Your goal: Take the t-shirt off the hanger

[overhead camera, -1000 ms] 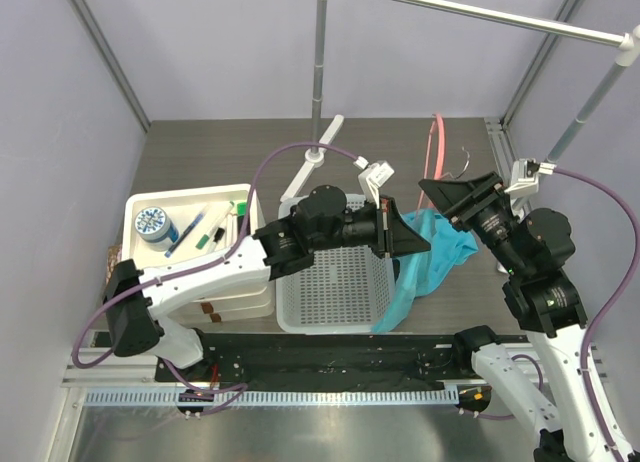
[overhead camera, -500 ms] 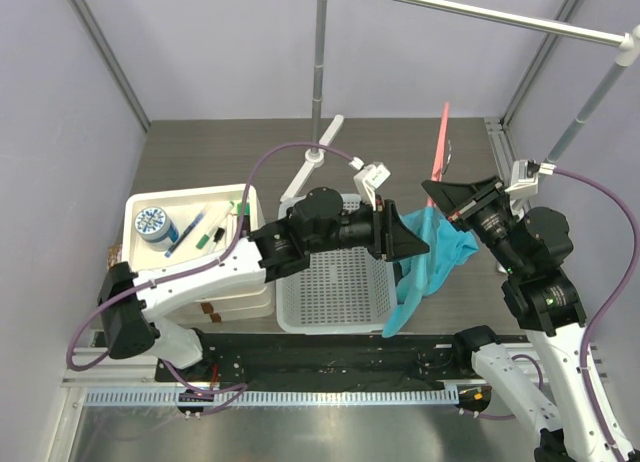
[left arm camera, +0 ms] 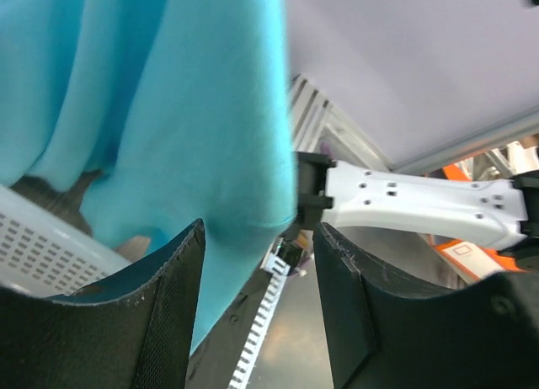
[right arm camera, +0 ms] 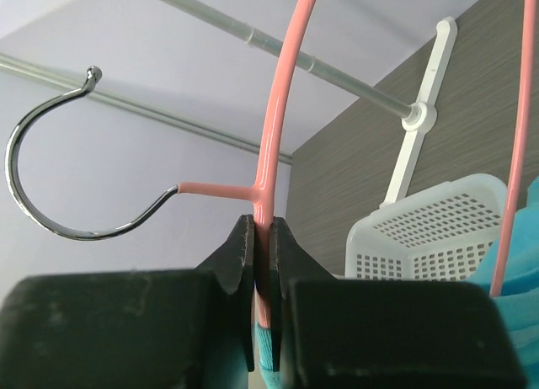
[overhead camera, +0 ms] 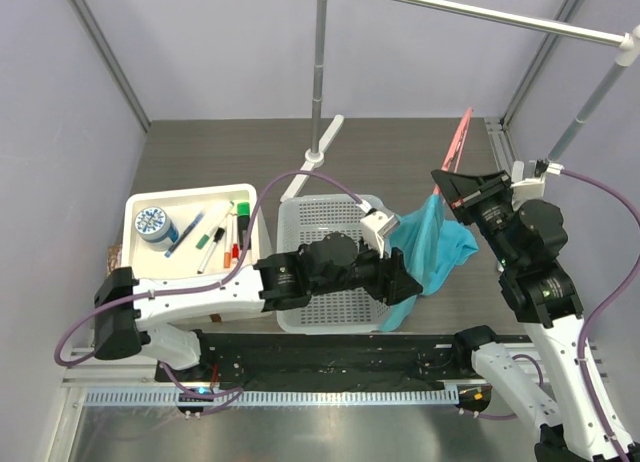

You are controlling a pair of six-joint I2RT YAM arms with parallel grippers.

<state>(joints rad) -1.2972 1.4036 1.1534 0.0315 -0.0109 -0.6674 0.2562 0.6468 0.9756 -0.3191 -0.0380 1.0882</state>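
- Dark wood-grain table (overhead camera: 400, 147), lavender walls, and a silver rack rail (overhead camera: 480, 14) crossing overhead in the top view. The white mesh basket (overhead camera: 330, 217) sits at centre, with a white tray (overhead camera: 185, 193) of pens to its left.
- Same view: the right gripper (overhead camera: 445, 182) is up off the table, and the hanger (overhead camera: 461, 137) sticks out of it at a tilt. The t-shirt (overhead camera: 440, 244) drapes down from there, past the basket's right rim toward the table. The left gripper (overhead camera: 408, 282) is low at the basket's right side, right against the lower cloth.
- Left wrist view: the left gripper (left arm camera: 257, 309) has its jaws spread wide and nothing clamped. The t-shirt (left arm camera: 168, 111) hangs in folds just ahead, and its lower edge dips between the fingers (left arm camera: 160, 322). Basket (left arm camera: 42, 246) mesh peeks out at lower left.
- Right wrist view: the right gripper (right arm camera: 263, 263) is pinched tight on the hanger (right arm camera: 282, 94), on the pink stem just below where the metal hook (right arm camera: 50, 187) branches off to the left. The hanger's far pink arm runs down into the t-shirt (right arm camera: 522, 322) bunched at lower right. The basket (right arm camera: 429, 229) lies beyond, and the rack rail (right arm camera: 278, 48) crosses behind.
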